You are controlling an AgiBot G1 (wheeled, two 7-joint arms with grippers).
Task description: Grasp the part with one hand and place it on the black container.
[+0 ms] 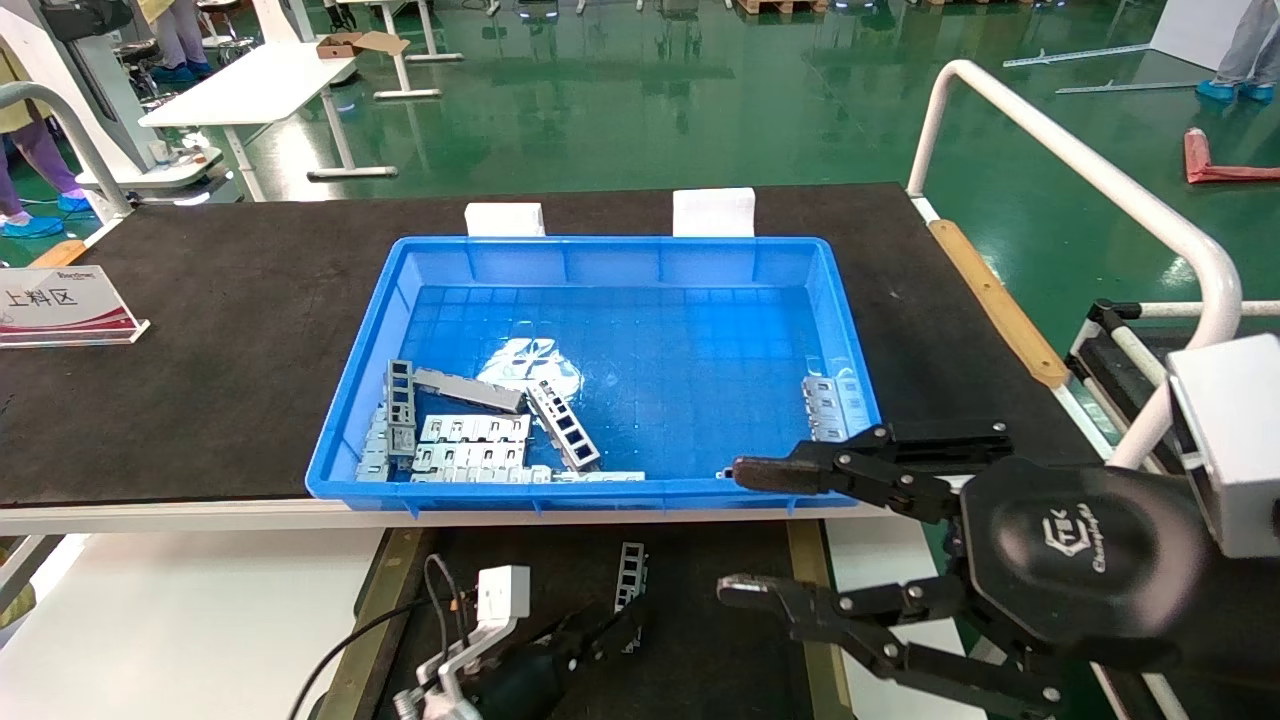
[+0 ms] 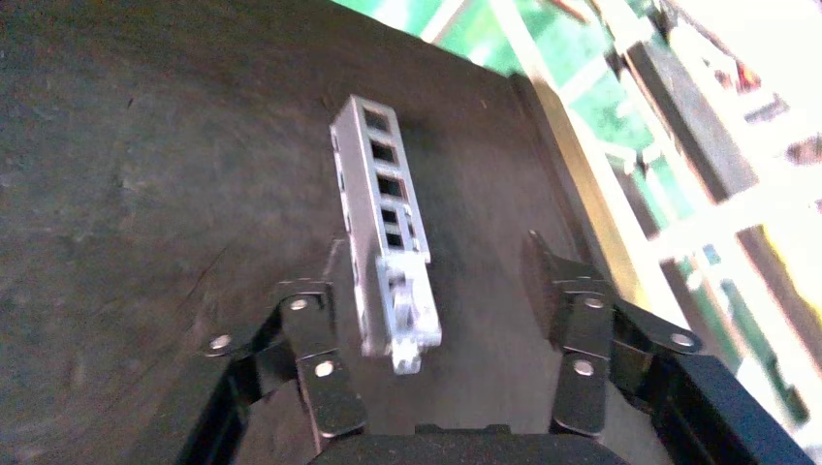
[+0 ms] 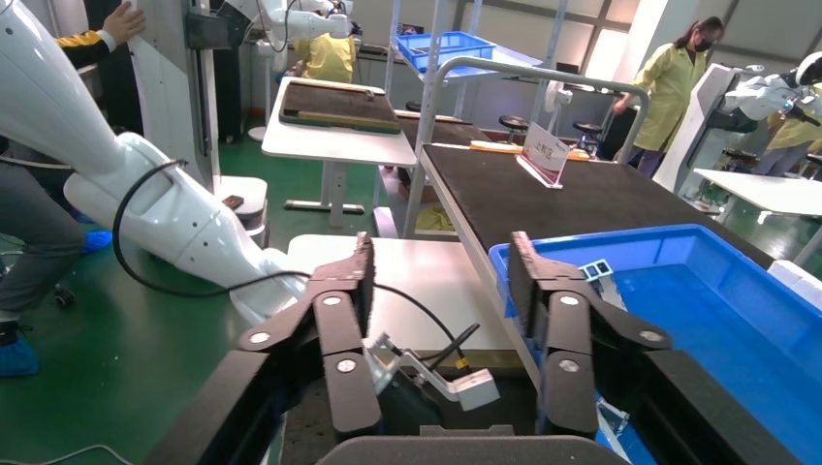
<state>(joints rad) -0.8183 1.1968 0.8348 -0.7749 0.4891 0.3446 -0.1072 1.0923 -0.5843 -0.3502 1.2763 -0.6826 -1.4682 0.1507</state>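
Observation:
The part (image 1: pixel 631 573), a silvery channel bar with a row of square windows, is on the black container (image 1: pixel 720 620), a matte-black tray with tan side rails, in front of the blue crate. In the left wrist view the part (image 2: pixel 383 213) lies between my left gripper's spread fingers, close to one finger, with a wide gap to the other. My left gripper (image 1: pixel 610 625) (image 2: pixel 436 257) is open, low over the tray (image 2: pixel 145 145). My right gripper (image 1: pixel 732 530) (image 3: pixel 436 271) is open and empty, hovering at the crate's front right corner.
The blue crate (image 1: pixel 600 490) (image 3: pixel 679 291) holds several more grey parts and plates in its front left corner, one ladder-like bar (image 1: pixel 565 425) and some (image 1: pixel 830 405) by its right wall. A sign (image 1: pixel 60 305) stands at the left. A white rail (image 1: pixel 1080 170) runs along the right.

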